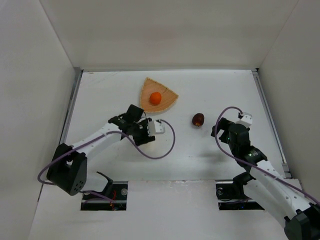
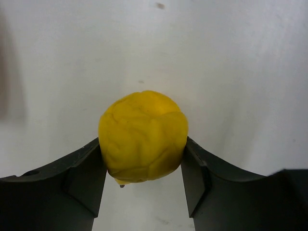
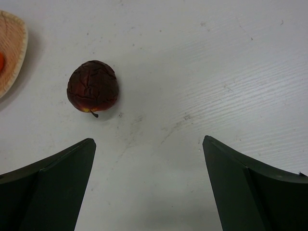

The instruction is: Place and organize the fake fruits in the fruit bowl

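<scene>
Three toy fruits, one bowl, two grippers.
One orange fruit (image 1: 155, 98) lies inside the tan fruit bowl (image 1: 171, 96) at upper centre. One maroon fruit (image 1: 198, 119) lies on the white table (image 1: 225, 90), right of the bowl and apart from it. One yellow fruit (image 2: 143, 137) is pinched by the left gripper (image 2: 143, 161). The right gripper (image 3: 148, 144) is spread wide, holding nothing.

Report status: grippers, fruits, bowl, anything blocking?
Left gripper shut on yellow fruit. Right gripper open, maroon fruit loose on table. Orange fruit in fruit bowl. No obstruction seen.

Fruit bowl (image 3: 18, 43) mostly off-frame in right wrist view
</scene>
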### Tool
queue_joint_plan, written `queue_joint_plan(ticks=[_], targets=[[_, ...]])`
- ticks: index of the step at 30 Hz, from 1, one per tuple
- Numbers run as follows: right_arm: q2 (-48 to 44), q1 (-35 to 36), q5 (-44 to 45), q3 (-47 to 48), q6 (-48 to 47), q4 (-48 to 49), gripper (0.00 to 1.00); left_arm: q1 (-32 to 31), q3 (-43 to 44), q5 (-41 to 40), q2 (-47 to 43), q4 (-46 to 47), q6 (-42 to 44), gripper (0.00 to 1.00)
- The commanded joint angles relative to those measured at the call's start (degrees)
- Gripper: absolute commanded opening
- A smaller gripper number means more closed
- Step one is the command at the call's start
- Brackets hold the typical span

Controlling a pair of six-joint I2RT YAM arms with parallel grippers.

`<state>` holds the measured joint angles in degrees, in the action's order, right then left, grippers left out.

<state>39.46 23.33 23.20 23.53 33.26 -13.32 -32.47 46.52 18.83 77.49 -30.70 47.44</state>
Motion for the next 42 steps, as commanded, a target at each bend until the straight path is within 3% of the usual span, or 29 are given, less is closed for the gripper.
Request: queue_joint_plan(ticks=[1,6,9,16,20,23,27,29,31,38,42], targets=[[0.9,0.8,0.8,1.8,0.7,0.8,1.0,5.3,10.2,2.2,-1.2,3.4,-7.4,0.2],[4.1,2.2,0.5,3.0,2.0,0.5,1.0,11.1,22.7,0.0,5.7,10.7,-20.5,0.19],[7.5,2.5,-0.9,3.7,3.7,2.5,1.0,13.2,31.6,-4.3,14.8,13.4,-26.5,0.19],[21.4,2.7,-3.4,10.1,3.5,8.8,1.0,14.3,51.6,-6.8,36.3,14.1,-31.2,0.21],[30.0,2.7,-4.1,16.4,1.8,10.8,1.0,14.4,58.4,-8.7,44.2,16.1,-31.9,0.23],[36.9,3.2,-6.6,21.5,0.8,10.8,1.0,14.5,59.1,-9.2,46.5,18.1,-31.8,0.28],[44.6,3.3,-7.6,25.6,3.6,9.0,1.0,14.3,57.9,-8.8,47.7,20.7,-32.1,0.41],[48.1,3.3,-7.8,27.8,4.5,7.4,1.0,14.4,56.8,-8.6,47.8,22.8,-33.1,0.6],[51.6,3.3,-8.4,30.4,4.5,5.2,1.0,14.4,55.7,-8.9,47.2,24.3,-34.0,0.72],[59.1,2.5,-7.6,36.6,3.2,2.8,0.99,14.9,53.1,-9.1,41.0,25.7,-37.8,0.77],[60.4,2.6,-8.3,38.2,1.1,2.6,0.66,16.2,52.0,-9.2,36.1,24.2,-39.9,0.79]])
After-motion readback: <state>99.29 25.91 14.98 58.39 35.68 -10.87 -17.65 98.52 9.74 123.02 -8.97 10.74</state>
